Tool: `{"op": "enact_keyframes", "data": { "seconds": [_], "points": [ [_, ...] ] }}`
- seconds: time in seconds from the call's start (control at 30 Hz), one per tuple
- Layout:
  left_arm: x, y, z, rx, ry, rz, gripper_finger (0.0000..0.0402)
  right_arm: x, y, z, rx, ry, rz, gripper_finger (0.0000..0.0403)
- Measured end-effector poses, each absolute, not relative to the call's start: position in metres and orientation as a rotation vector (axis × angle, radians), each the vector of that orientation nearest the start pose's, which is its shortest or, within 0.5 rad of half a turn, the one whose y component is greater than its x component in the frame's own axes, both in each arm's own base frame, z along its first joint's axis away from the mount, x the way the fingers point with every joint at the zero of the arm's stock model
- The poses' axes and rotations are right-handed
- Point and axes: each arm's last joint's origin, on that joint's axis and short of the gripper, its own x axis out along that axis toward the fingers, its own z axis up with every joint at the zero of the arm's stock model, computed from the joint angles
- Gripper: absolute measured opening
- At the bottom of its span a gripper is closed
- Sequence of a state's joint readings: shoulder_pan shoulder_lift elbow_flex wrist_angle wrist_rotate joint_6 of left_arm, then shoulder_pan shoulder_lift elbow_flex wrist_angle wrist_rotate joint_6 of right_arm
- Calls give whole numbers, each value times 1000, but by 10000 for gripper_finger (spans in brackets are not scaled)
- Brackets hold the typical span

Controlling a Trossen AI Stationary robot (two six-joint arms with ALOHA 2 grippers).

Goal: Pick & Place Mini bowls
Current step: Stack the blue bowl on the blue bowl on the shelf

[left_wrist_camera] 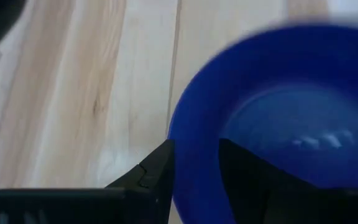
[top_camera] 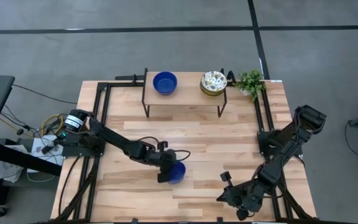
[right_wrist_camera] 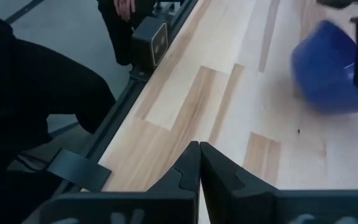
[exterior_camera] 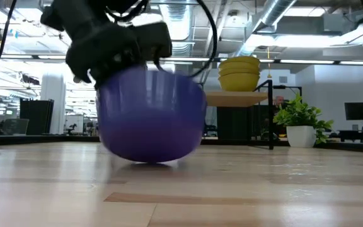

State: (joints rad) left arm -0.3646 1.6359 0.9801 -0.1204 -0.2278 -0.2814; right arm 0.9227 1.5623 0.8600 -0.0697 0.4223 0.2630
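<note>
A wooden bench [top_camera: 216, 143] seen from above, with two dark robot arms. The left gripper [top_camera: 168, 172] is near the middle of the bench's front edge, its fingers [left_wrist_camera: 160, 171] part open around the rim of a blue bowl [top_camera: 176, 172], one finger inside and one outside. In the low view this bowl [exterior_camera: 151, 116] sits tilted, its base touching the bench. At the back edge stands a small raised shelf [top_camera: 185, 93]. On it are a second blue bowl [top_camera: 165, 82] and, well apart, a stack of bowls [top_camera: 213, 83] topped by a cream patterned one. A small plant [top_camera: 250, 82] stands just beside the shelf. The right gripper [top_camera: 240, 208] waits at the front right corner, fingers [right_wrist_camera: 185, 171] closed on nothing.
</note>
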Motion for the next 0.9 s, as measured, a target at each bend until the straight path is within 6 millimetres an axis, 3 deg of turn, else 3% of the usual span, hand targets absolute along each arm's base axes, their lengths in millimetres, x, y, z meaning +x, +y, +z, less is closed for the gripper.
{"op": "enact_keyframes", "data": {
  "seconds": [0.23,0.67,0.9],
  "points": [
    [320,-116,188,-50,778,-21,121,194,243,190,-241,649,377,1],
    [317,-116,207,-78,697,-43,121,195,243,190,-236,649,370,1],
    [316,-114,209,-77,698,-38,121,195,243,190,-237,649,370,1]
  ]
}}
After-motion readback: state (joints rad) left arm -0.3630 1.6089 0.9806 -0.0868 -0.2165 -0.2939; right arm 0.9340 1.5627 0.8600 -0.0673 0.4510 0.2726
